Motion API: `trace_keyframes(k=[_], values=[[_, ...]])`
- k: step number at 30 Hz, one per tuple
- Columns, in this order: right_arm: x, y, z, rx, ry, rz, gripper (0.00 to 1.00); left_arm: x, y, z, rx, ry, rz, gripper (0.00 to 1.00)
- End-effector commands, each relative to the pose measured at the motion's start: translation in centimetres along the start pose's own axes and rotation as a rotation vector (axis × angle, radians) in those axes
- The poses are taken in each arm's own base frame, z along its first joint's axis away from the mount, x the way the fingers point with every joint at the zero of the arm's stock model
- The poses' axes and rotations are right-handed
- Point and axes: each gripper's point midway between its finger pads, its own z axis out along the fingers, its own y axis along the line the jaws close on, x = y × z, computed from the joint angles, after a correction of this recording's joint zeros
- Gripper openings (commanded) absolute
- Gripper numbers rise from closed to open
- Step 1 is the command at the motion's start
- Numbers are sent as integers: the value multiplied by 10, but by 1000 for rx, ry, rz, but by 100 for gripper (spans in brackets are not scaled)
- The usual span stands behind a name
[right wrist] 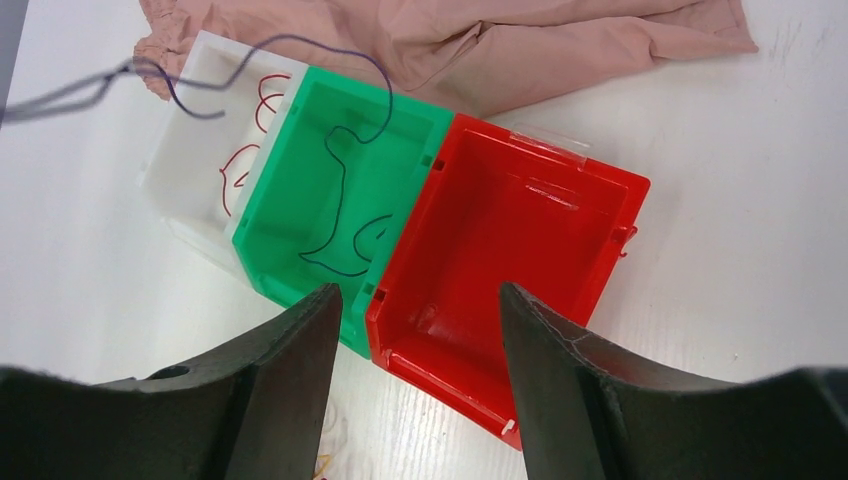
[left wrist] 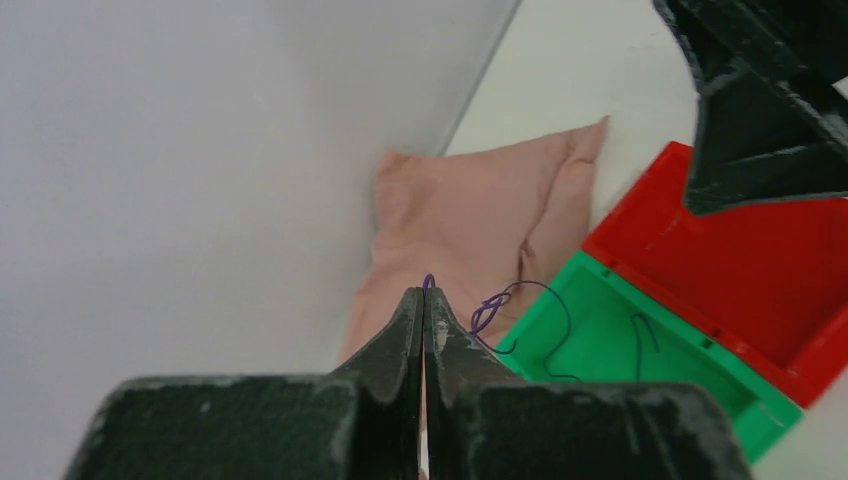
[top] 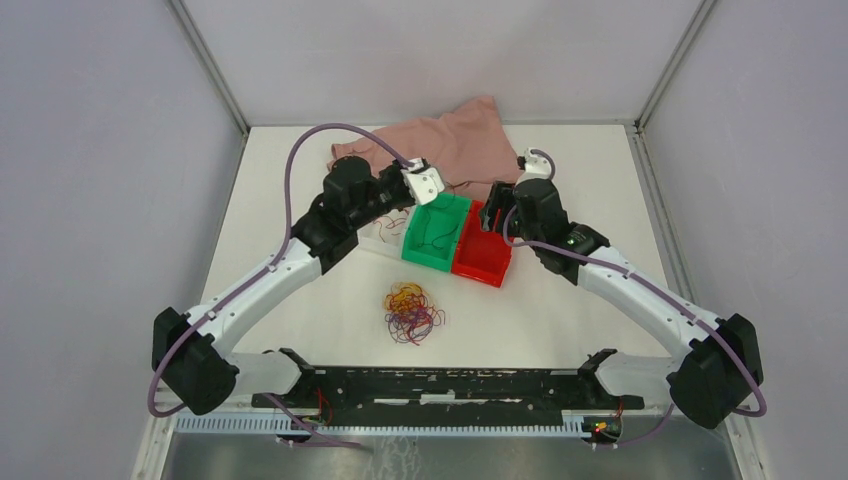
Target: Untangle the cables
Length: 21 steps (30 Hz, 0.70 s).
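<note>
Holding a purple cable pinched in my left gripper over the green bin; right gripper wide, empty; most cables lie clumped.

Overhead view, centre: the left arm hid most of the white bin. Right wrist view: the purple cable went blurred and grey toward the upper left edge, its end unreadable, and the pink cloth was cut off by the top edge.
</note>
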Motion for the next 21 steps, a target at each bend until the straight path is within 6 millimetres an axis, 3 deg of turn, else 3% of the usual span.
trace_keyframes(k=[1,9,21], values=[[-22,5,-8,-17,-82,49,65,-13,-29,-14,148,-6,-178,3],[-19,-5,-10,5,-85,53,65,7,-59,-19,243,66,-192,3],[-19,-8,-9,-4,-94,72,65,64,-88,14,271,241,-45,3]])
